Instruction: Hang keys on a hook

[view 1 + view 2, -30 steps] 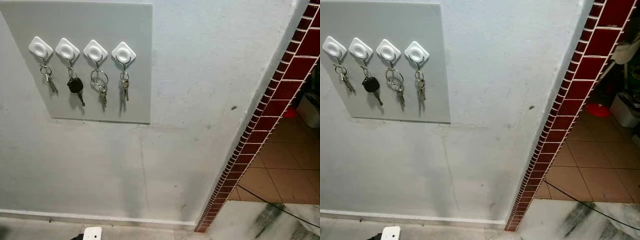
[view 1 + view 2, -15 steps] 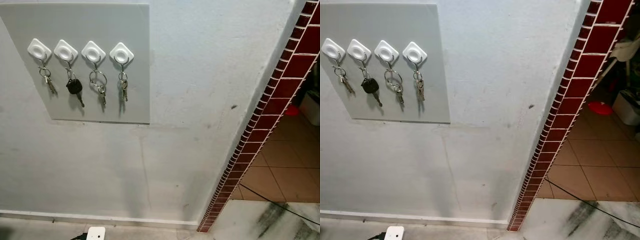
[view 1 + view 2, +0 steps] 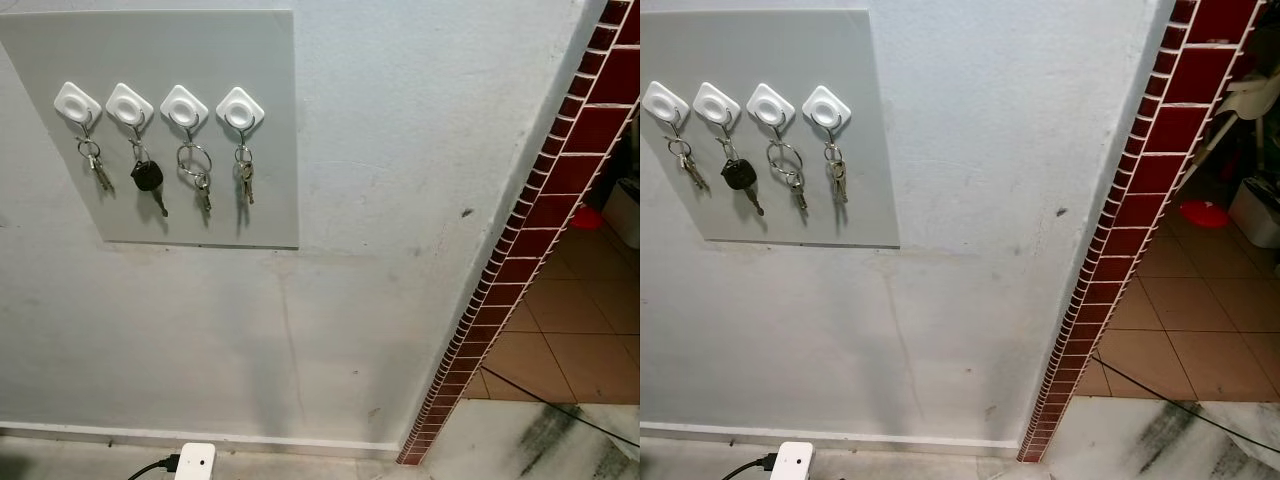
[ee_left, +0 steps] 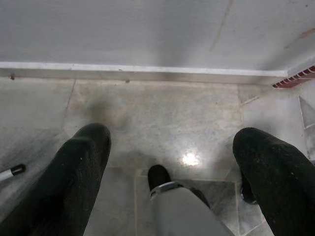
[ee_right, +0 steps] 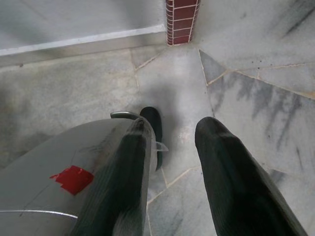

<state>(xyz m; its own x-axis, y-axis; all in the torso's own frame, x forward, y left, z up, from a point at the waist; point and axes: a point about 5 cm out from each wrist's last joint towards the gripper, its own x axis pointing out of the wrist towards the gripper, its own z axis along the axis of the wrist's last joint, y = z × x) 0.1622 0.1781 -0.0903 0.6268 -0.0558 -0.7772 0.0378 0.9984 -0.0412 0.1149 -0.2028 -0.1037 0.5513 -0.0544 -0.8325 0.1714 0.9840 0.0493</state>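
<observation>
A: Fingers first. What do I log?

B: Left gripper [image 4: 172, 162]: fingers [image 4: 74, 177] spread wide, nothing between them, pointing down at the marble floor [image 4: 162, 113]. Right gripper [image 5: 170, 162]: fingers [image 5: 231, 182] also parted and empty, above the floor beside the robot's leg [image 5: 59, 162].

A: Task items?

B: I see a grey board [image 3: 200, 40] on the wall [image 3: 400, 150] carrying four white hooks [image 3: 240, 107] in a row, every hook loaded. From the left: small key set [image 3: 95, 165], black-headed key [image 3: 147, 177], large ring with keys [image 3: 196, 165], key bunch [image 3: 245, 178].

A: Surroundings?

B: White baseboard [image 3: 300, 440] along the wall foot; a white block [image 3: 195, 462] with black cable on the robot's left arm, below the board in view; a red-tiled wall edge [image 3: 540, 220] at right, terracotta floor tiles [image 3: 570, 340] beyond it.
</observation>
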